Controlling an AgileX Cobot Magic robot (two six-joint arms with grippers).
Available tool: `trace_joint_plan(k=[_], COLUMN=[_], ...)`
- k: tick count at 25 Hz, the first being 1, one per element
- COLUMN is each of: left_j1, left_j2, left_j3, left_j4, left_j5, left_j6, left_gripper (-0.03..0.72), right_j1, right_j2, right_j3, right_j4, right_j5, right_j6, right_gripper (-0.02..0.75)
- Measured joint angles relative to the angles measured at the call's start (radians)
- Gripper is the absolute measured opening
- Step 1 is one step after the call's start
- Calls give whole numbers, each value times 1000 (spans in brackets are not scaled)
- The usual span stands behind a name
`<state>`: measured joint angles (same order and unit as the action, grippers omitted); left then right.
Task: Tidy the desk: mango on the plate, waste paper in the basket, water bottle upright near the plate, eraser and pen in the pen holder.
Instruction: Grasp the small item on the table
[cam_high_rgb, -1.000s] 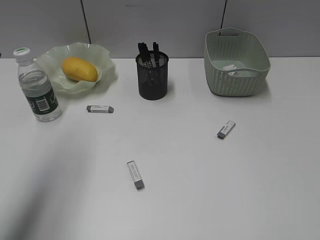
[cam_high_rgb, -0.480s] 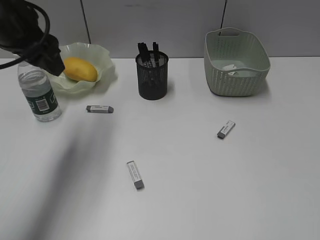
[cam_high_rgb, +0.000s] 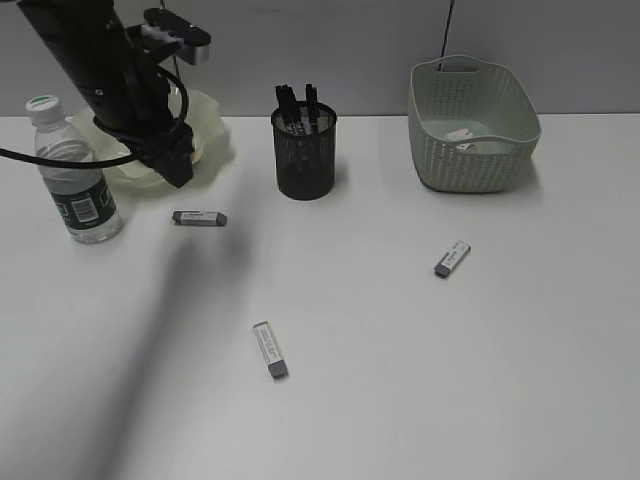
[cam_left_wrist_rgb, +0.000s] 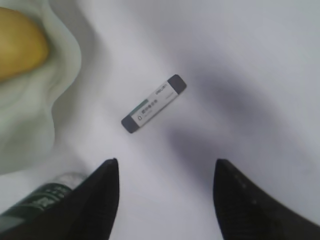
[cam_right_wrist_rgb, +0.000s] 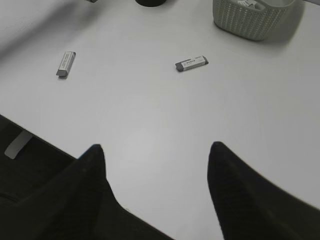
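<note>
Bottle: upright, far left of tabletop; dark green label, print unreadable.
Left gripper: jaws spread, empty, above eraser; eraser's sleeve lettering illegible.
Plate: beside bottle.
Right gripper: jaws apart, empty.

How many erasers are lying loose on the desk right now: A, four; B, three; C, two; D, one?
B: the exterior view shows three on the desk: an eraser by the plate, an eraser near the front and an eraser on the right.
</note>
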<state>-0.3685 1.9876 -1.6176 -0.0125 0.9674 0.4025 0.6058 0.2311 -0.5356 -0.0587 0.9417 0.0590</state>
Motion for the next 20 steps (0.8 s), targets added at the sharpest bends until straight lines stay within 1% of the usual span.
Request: trace_joint_plan(k=[1,4,8,11,14,20], left_j1=[1,2,3,10,20,24], left_j2=[20,76,131,164,195,241], left_j3=[-16,-60,-103,-110,-110,-112], left_j4=[0,0,2,3,13,26], left_j5=[4,15,42,26,21,-42], left_j6=[9,92,290,375,422,442], left_gripper=[456,456,456,456,456,456], right_j1=[0,0,0,0,0,0], right_j2=[0,0,0,0,0,0], right_j3=[0,0,0,0,0,0], right_j4=[0,-2,-5,-6,-7,-8], right_j5=[0,0,0,0,0,0], right_j6=[1,6,14,15,16,16], right_gripper=[510,510,510,510,510,510])
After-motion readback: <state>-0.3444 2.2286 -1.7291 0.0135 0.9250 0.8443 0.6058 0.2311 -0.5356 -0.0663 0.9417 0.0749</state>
